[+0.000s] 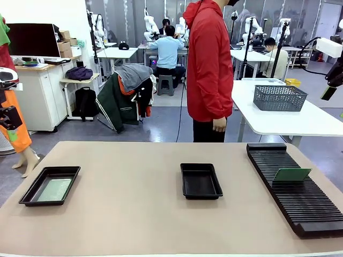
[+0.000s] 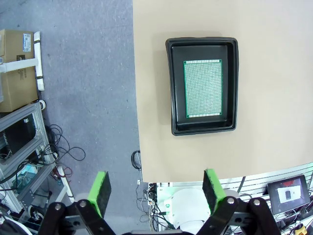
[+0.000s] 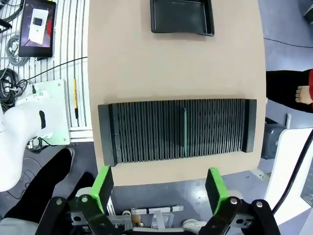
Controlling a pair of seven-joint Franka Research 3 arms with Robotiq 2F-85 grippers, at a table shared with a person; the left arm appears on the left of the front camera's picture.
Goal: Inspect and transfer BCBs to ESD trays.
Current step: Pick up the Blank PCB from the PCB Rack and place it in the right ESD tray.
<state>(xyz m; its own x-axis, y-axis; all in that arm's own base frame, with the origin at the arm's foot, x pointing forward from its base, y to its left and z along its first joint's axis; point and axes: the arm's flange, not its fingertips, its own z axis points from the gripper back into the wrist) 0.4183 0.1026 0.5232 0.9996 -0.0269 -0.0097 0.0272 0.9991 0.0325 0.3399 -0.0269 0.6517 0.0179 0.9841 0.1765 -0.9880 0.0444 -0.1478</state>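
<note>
Board in rack: one thin flat green rectangular board [image 1: 291, 174] stands on edge, leaning, in a slot of the long black ribbed plastic rack [image 1: 300, 209] at 4 o'clock on the tan worktop [image 1: 134, 214].
Left tray: a shallow black rectangular plastic tray [image 2: 171, 88] at 8 o'clock holds a second green speckled board [image 2: 203, 88], flat on its floor.
Middle tray: a matching black tray [image 1: 201, 182] near the worktop's centre, empty.
Right fingers [image 3: 103, 185]: green-padded, spread wide, holding nothing, hovering above the rack; in the wrist view the standing board lies just right of centre.
Left fingers [image 2: 101, 193]: spread wide, empty, high over the worktop's near edge.
Step, as judged: take the standing board with the right fingers, inspect it, then set it in the empty tray.
Doing it well: turn the pads parallel to the slot, one at each face, pinch the top edge and lift straight along the slot so it doesn't scrape the ribs. Lay it flat inside the flared rim.
Edges: ribs crowd both faces, and the rack sits near the 3 o'clock edge.
Room: bare worktop toward 9 o'clock gives a free path. The person in a red jacket [image 1: 209, 69] stands at 12 o'clock, beyond the far edge.
</note>
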